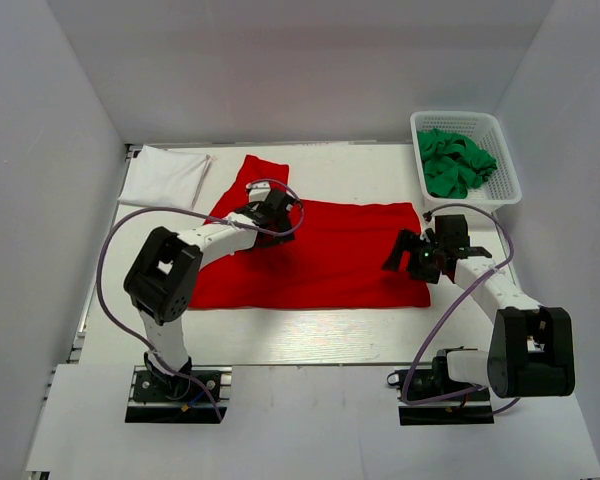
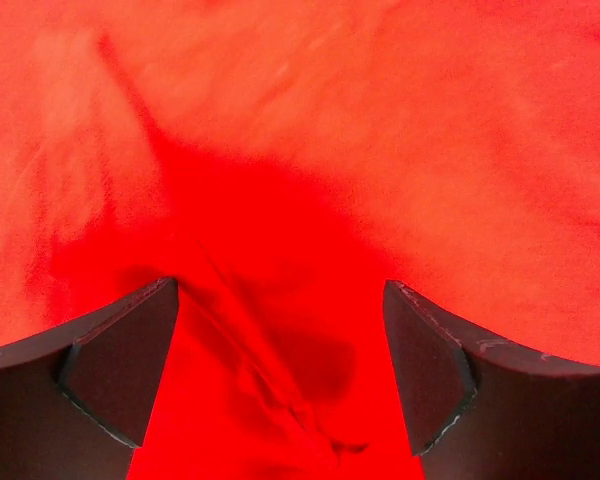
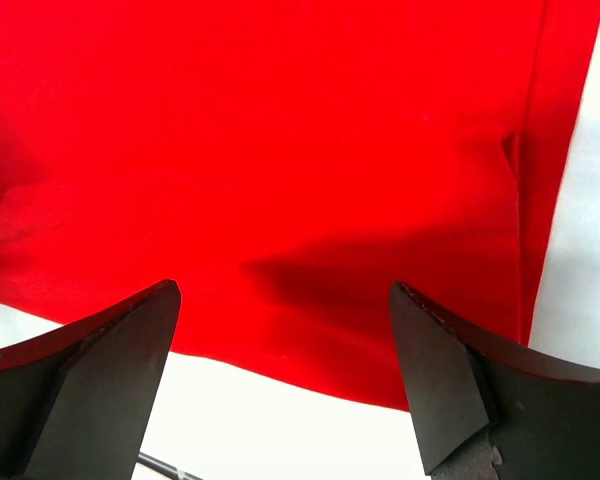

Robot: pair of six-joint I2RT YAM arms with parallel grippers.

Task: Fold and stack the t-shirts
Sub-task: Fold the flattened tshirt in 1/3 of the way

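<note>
A bright red t-shirt [image 1: 330, 265] lies spread flat across the middle of the table, one sleeve pointing to the far edge. My left gripper [image 1: 280, 215] hovers open over its upper left part. In the left wrist view red cloth [image 2: 380, 120] fills the frame, with a crease running between the open gripper [image 2: 280, 290]. My right gripper [image 1: 400, 250] stands open above the shirt's right end. There the red hem [image 3: 280, 330] meets the white table between its fingertips [image 3: 285, 290]. A white t-shirt [image 1: 165, 175] lies folded at the far left. Green t-shirts [image 1: 455, 162] sit bunched in the basket.
The white lattice basket [image 1: 508, 165] stands at the far right corner. Bare white table [image 1: 280, 335] runs in front of the red shirt, towards the arm bases. White walls enclose the table on the left, right and far sides.
</note>
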